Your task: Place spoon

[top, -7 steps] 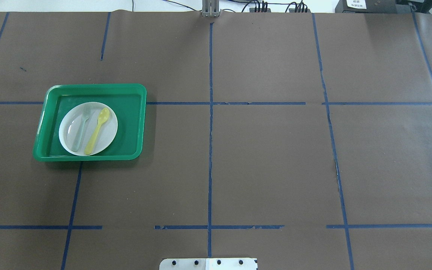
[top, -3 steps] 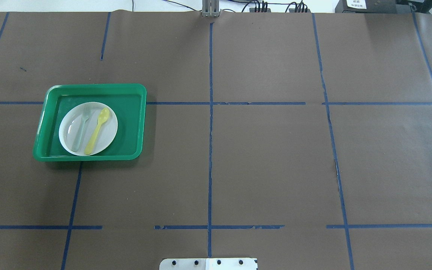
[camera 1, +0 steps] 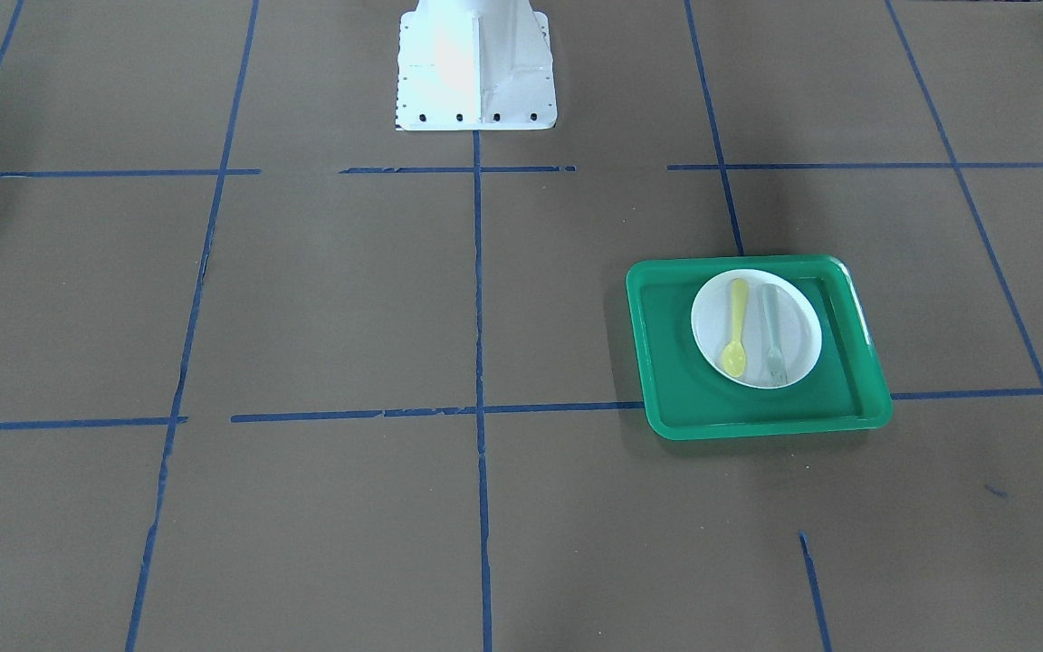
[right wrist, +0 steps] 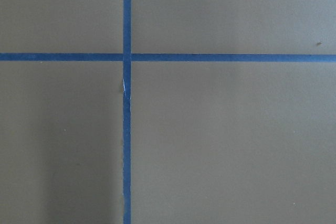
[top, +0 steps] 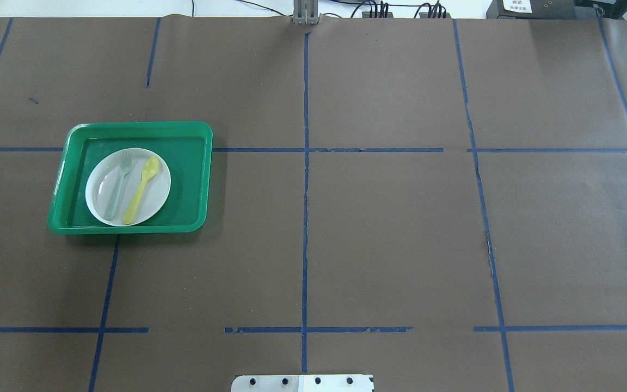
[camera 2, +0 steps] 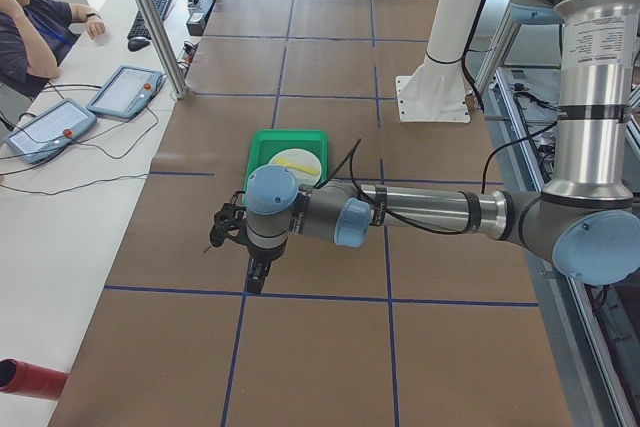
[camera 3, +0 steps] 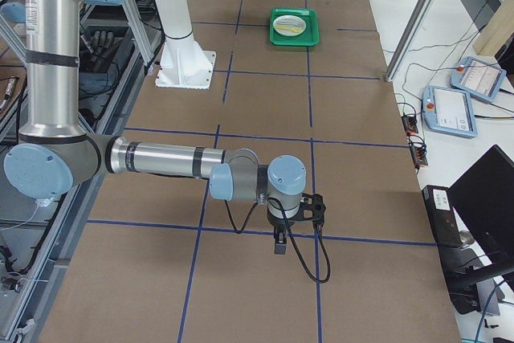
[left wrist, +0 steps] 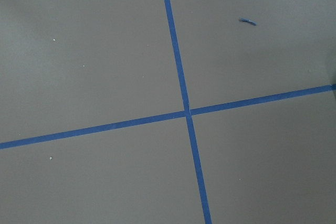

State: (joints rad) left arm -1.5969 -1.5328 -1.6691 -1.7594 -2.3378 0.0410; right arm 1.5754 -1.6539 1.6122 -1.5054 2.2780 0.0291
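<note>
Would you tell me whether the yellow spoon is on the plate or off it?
On it: the spoon lies flat on the white plate, beside the fork, inside the green tray.

Small yellow spoon (top: 141, 189), lying flat on white plate (top: 157, 201), bowl up

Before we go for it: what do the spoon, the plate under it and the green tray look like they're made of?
Spoon: probably plastic, going by its even pale yellow and thin moulded shape.
Plate: white and smooth with a faint sheen. It could be plastic or ceramic; the views do not settle it.
Tray: likely glossy plastic, with a saturated green colour and a rounded moulded rim that catches highlights.
</note>
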